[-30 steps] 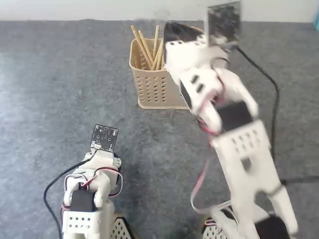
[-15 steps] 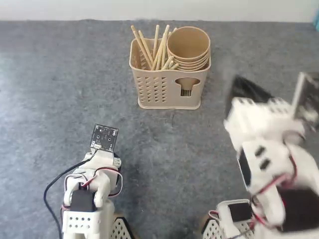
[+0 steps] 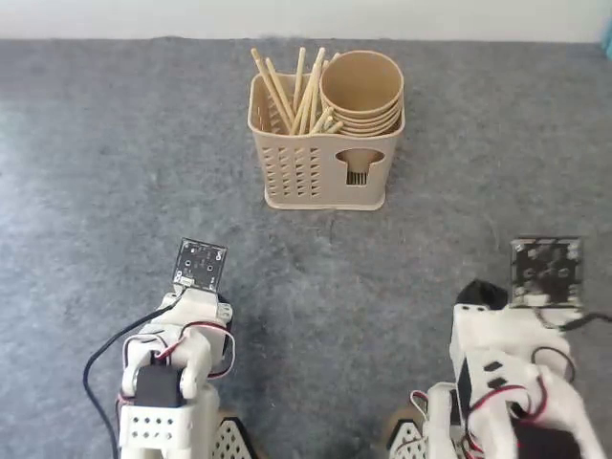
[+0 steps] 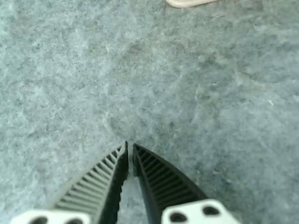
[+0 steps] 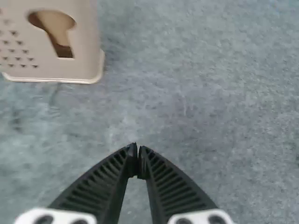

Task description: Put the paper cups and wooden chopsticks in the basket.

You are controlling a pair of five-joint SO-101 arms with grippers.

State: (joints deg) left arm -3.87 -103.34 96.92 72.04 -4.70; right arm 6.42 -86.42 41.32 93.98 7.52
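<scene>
A beige perforated basket [image 3: 311,177] stands at the far middle of the grey carpet. A stack of paper cups [image 3: 361,88] fills its right half and several wooden chopsticks [image 3: 287,91] lean in its left half. My left gripper [image 4: 129,148] is shut over bare carpet, with its arm [image 3: 186,349] folded back at the near left. My right gripper [image 5: 138,151] is shut and holds nothing, with its arm [image 3: 512,368] folded back at the near right. In the right wrist view a corner of the basket [image 5: 51,44] shows beyond the fingers.
Grey carpet [image 3: 115,163] covers the whole table. A pale wall edge [image 3: 191,17] runs along the far side. A black cable [image 3: 100,368] loops beside the left arm's base.
The right arm has pulled back from above the basket to the near right and folded down. The cup stack now stands uncovered in the basket. The left arm has not moved.
</scene>
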